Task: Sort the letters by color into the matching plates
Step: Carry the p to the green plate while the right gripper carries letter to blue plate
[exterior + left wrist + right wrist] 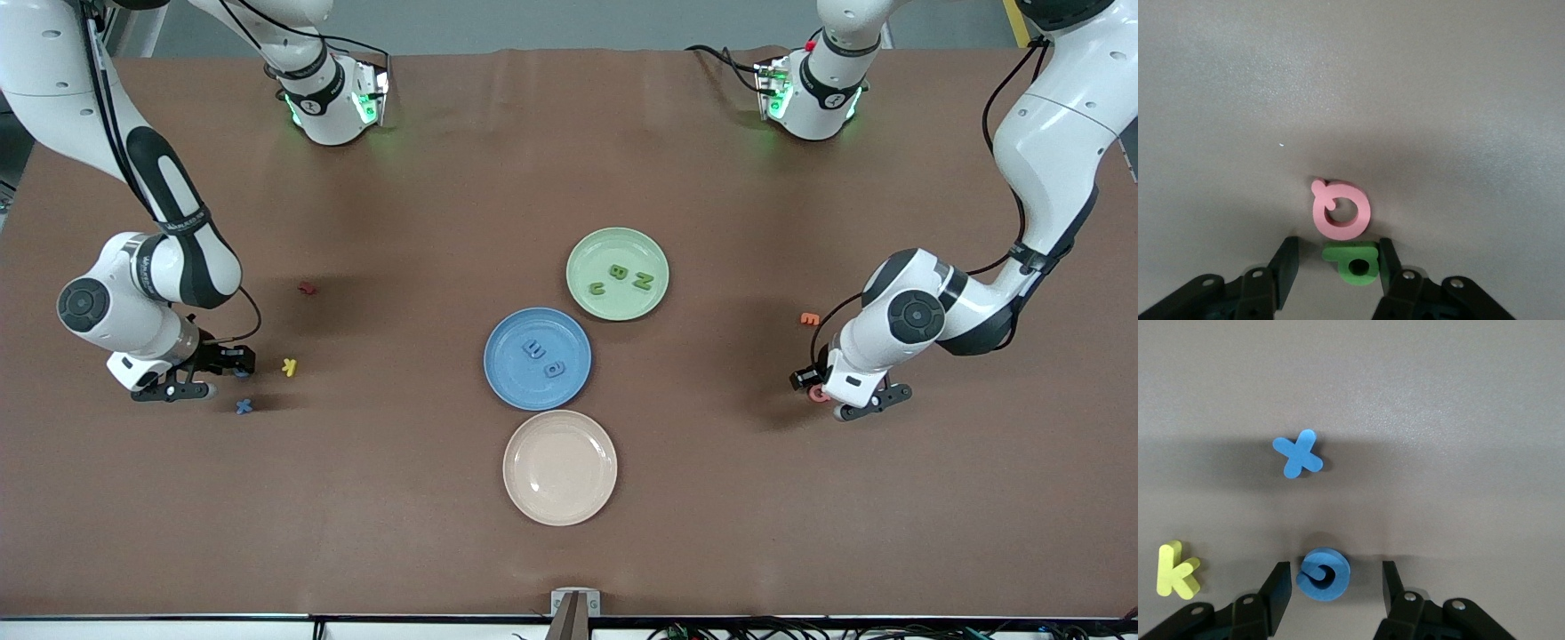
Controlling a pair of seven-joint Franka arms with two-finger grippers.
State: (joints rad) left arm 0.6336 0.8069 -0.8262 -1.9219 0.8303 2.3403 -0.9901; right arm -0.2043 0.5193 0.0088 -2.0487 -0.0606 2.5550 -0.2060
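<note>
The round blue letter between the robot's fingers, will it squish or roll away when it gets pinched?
The round blue letter looks like thick foam, so it probably squishes a little. It lies flat on the table, so rolling seems unlikely. It looks light and may slide if only one finger touches.

Three plates, four blue letters, four green letters and four letters of other colours are counted.
</note>
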